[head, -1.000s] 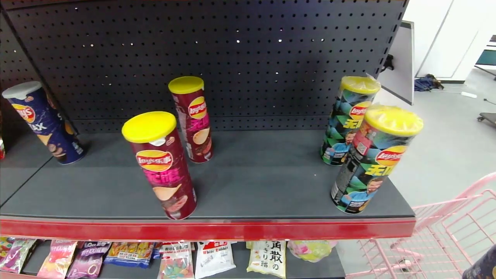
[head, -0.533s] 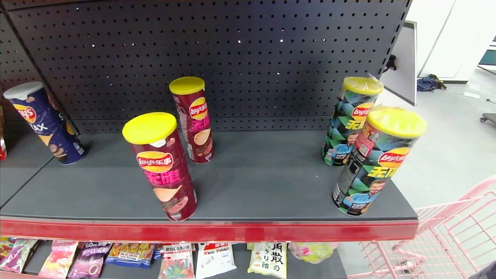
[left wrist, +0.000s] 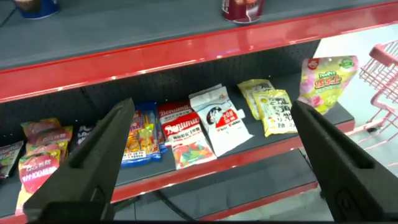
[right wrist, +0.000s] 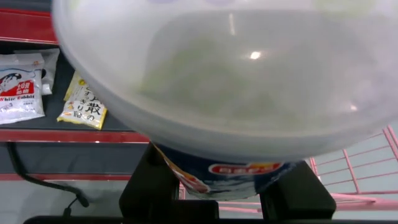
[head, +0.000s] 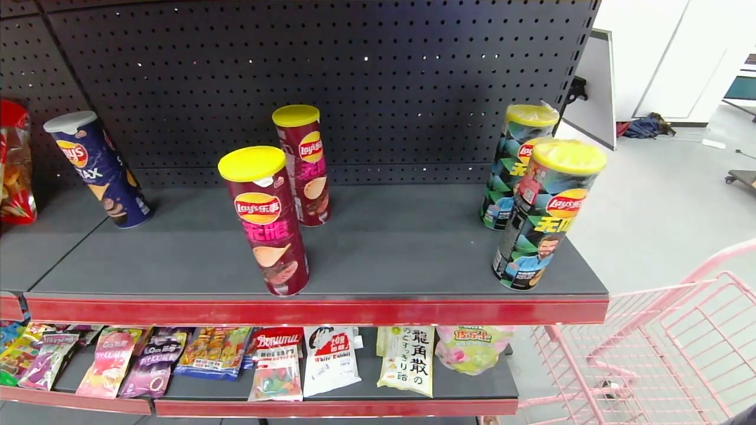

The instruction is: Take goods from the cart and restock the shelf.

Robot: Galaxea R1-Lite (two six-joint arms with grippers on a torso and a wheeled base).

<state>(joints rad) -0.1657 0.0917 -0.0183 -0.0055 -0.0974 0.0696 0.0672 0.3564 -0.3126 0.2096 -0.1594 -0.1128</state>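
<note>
The right gripper [right wrist: 225, 190] pinches a blue can [right wrist: 245, 175] (clear lid [right wrist: 236, 74] facing the camera) near the cart [head: 649, 290]; left gripper [left wrist: 211, 107] spread before the lower shelf [left wrist: 280, 148].

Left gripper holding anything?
No, the left gripper is open and empty; only snack bags on the lower shelf show between its fingers.

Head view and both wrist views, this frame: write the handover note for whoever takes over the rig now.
Left pincer: open, empty, facing the snack bags.
Right pincer: shut on a blue chip can, clear lid toward the wrist camera.
Top shelf: two maroon cans mid-shelf, two green cans at its right end, a shelved blue can farther left. Pink cart at the robot's right.
Done: one can in hand. Left: set it on the shelf, probably by the blue one.
</note>
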